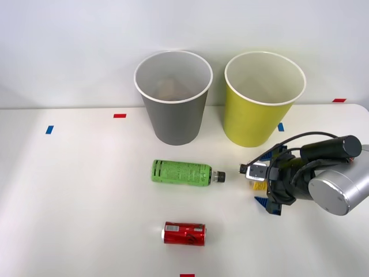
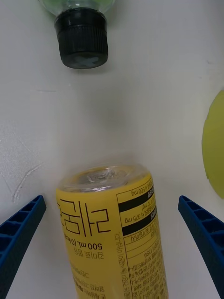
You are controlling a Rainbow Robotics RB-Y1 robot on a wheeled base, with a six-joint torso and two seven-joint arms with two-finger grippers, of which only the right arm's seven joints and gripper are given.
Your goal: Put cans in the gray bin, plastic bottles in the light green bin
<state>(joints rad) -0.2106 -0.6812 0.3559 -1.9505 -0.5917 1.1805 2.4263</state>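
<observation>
Fingers (image 2: 21, 233) of the right gripper (image 1: 264, 180) stand wide apart on both sides of the yellow bottle (image 2: 116, 233), not touching it; bottle lies on the table (image 1: 86, 202), near the light green bin (image 1: 259, 115); green bottle (image 1: 181, 172) lies just beyond.

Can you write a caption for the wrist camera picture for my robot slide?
Open blue fingers straddle the yellow bottle lying on the table, facing the green bottle's black cap.

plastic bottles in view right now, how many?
2. The green-labelled bottle lies on the table in front of the gray bin, cap toward the right end effector. The yellow-labelled bottle lies between that end effector's open fingers.
</observation>
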